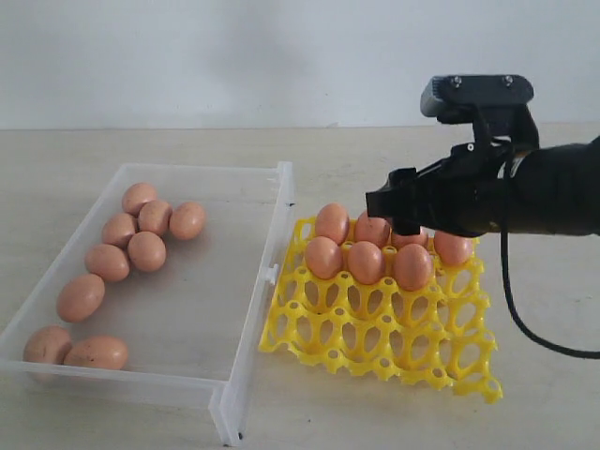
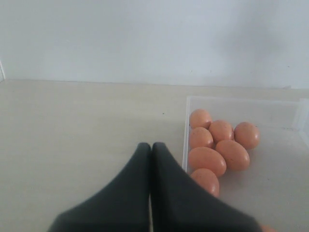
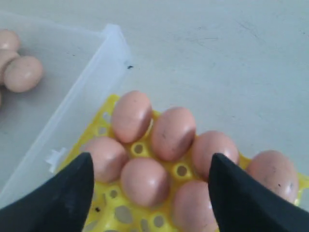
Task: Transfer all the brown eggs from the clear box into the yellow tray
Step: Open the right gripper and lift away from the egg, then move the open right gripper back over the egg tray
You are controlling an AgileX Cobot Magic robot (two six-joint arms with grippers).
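Several brown eggs lie loose in the clear box on the left. The yellow tray stands just right of it, with several eggs in its two back rows. My right gripper hovers over those tray eggs. In the right wrist view it is open, its black fingers either side of a seated egg and holding nothing. My left gripper is shut and empty, over the table just outside the box wall, near a cluster of eggs. The exterior view does not show it.
The two front rows of tray cups hold nothing. The box's clip tab faces the tray. A black cable hangs from the right arm beside the tray. A pale wall stands behind the beige table.
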